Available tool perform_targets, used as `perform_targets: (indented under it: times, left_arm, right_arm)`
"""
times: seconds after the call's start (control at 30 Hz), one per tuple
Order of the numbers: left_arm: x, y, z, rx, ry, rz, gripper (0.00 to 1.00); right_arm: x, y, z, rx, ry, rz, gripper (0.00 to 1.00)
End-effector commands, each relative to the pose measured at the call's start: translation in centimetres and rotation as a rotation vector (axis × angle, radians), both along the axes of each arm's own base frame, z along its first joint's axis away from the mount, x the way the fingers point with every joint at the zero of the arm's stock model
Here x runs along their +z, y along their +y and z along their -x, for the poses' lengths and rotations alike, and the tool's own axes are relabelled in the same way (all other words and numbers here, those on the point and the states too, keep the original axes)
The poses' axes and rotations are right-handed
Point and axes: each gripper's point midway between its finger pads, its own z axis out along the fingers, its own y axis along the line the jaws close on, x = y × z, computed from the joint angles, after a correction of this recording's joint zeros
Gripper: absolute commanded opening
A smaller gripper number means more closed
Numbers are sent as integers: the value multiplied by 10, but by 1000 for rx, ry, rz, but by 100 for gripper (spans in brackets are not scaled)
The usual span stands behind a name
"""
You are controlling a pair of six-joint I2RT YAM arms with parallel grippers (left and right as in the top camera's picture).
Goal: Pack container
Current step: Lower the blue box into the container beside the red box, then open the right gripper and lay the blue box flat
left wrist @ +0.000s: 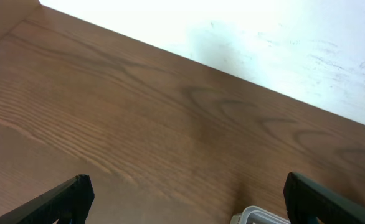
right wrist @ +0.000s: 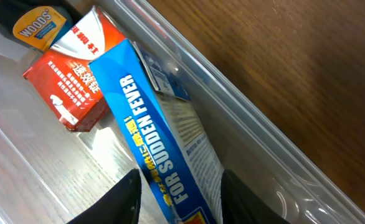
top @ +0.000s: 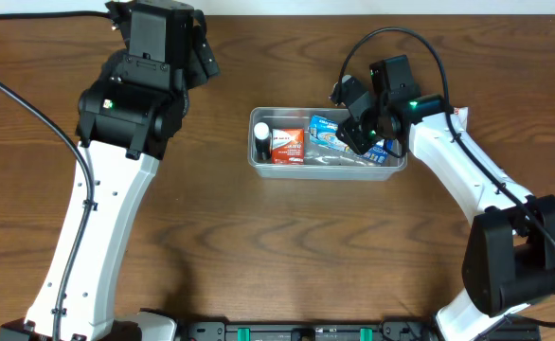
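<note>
I am seeing the container (top: 327, 169) sitting at the middle of the table (top: 259, 256), long side running left to right. The right gripper (right wrist: 181, 199) is reaching into its right end, and its fingers (right wrist: 125, 198) are straddling the blue box (right wrist: 164, 143), not yet grasping it while it is lying tilted along the far wall. A red box (right wrist: 70, 87) and a small bottle (right wrist: 39, 28) are resting beside it, toward the left end. The left gripper (left wrist: 189, 202) is hovering over bare wood behind the container's left corner, jaws spread wide and holding nothing.
</note>
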Motion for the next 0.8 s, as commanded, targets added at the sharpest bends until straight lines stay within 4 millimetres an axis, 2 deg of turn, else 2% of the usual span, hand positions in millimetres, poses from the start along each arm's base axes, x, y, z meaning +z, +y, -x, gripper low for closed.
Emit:
perform_targets:
  times: [0.0, 0.17, 0.47, 0.53, 0.6, 0.67, 0.77]
  left_arm:
    - [5, 4, 0, 8, -10, -18, 98]
    - [5, 4, 0, 8, -9, -19, 98]
    - [5, 4, 0, 8, -9, -19, 98]
    - [5, 4, 0, 8, -10, -18, 98]
    - [5, 4, 0, 8, -10, -18, 98]
    - [5, 4, 0, 8, -10, -18, 98]
    - [5, 4, 0, 8, -10, -18, 98]
  right_arm:
    - [22, 7, -4, 77, -76, -11, 40]
    - [35, 8, -5, 97, -95, -7, 38]
    - [47, 3, 21, 65, -8, -19, 37]
    - [47, 2, 21, 63, -8, -16, 36]
    - [48, 0, 16, 37, -19, -10, 26]
    - [50, -7, 5, -78, -32, -2, 1]
    - [55, -16, -13, -256, -56, -24, 1]
